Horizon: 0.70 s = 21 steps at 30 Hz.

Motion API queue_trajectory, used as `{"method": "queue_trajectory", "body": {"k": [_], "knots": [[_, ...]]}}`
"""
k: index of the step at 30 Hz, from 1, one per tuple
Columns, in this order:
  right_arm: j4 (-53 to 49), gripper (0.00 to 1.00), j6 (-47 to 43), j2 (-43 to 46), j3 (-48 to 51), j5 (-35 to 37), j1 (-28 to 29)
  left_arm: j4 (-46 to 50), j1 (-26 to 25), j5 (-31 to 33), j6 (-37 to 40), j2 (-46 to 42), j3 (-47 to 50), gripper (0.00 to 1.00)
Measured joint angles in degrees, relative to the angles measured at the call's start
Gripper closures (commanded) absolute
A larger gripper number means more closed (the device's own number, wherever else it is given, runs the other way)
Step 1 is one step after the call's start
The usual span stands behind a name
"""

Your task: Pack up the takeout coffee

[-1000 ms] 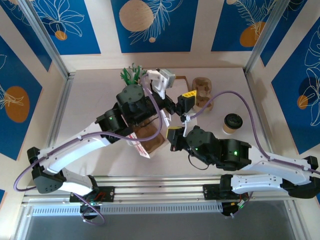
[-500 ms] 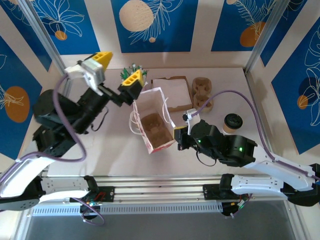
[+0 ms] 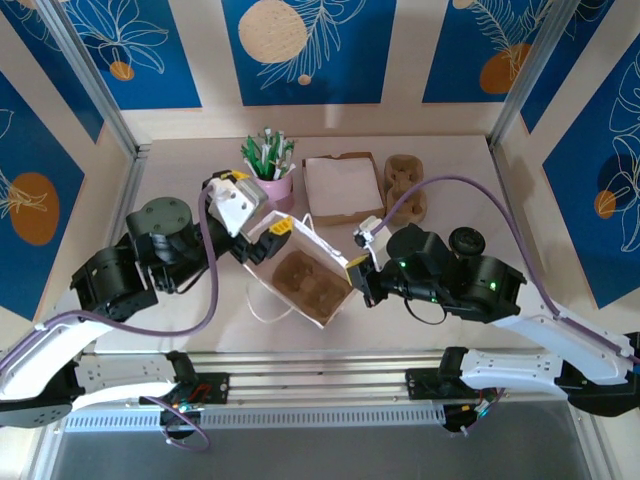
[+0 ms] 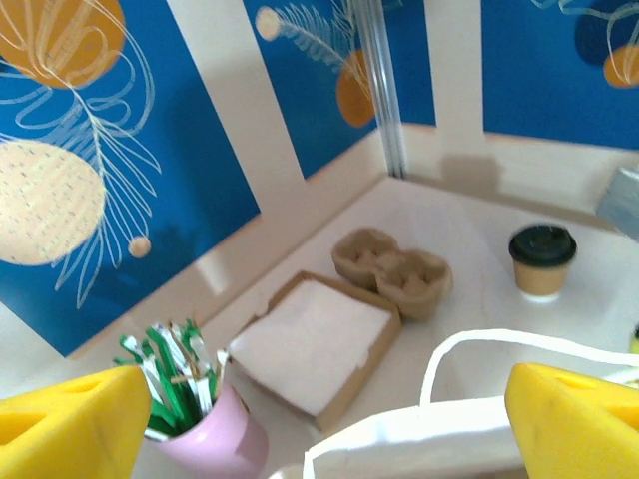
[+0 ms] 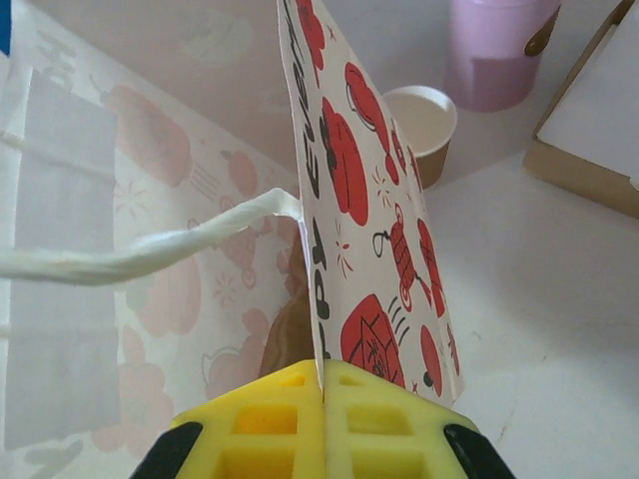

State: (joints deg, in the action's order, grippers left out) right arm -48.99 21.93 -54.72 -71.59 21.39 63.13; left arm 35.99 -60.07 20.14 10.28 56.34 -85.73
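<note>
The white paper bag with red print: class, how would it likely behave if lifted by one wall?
Probably floppy: the wall of the white paper bag with red print, pinched edge-on by the right pincer, looks sheet-thin. Likely light: its cord handle is slim and sags. It might tear if yanked by that bare edge.
</note>
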Motion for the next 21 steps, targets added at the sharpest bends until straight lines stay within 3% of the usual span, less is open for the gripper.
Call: {"method": "queue_trajectory", "body": {"k": [5,11,21], "knots": [[-1.97,1.0,-2.45,-0.24,-0.42,-0.59,0.0,6.05,0.02,-1.14,0.0,-1.11,-0.02,0.15],[-3.19,1.0,-4.98,-0.24,-1.49,-1.01,0.26,11.78,0.02,1.95,0.83,0.48,-0.02,0.21],[-4.33,1.0,-7.08,-0.7,-1.49,-0.9,2.19,16.33,2.19,0.68,2.45,3.08,0.11,0.44]]}}
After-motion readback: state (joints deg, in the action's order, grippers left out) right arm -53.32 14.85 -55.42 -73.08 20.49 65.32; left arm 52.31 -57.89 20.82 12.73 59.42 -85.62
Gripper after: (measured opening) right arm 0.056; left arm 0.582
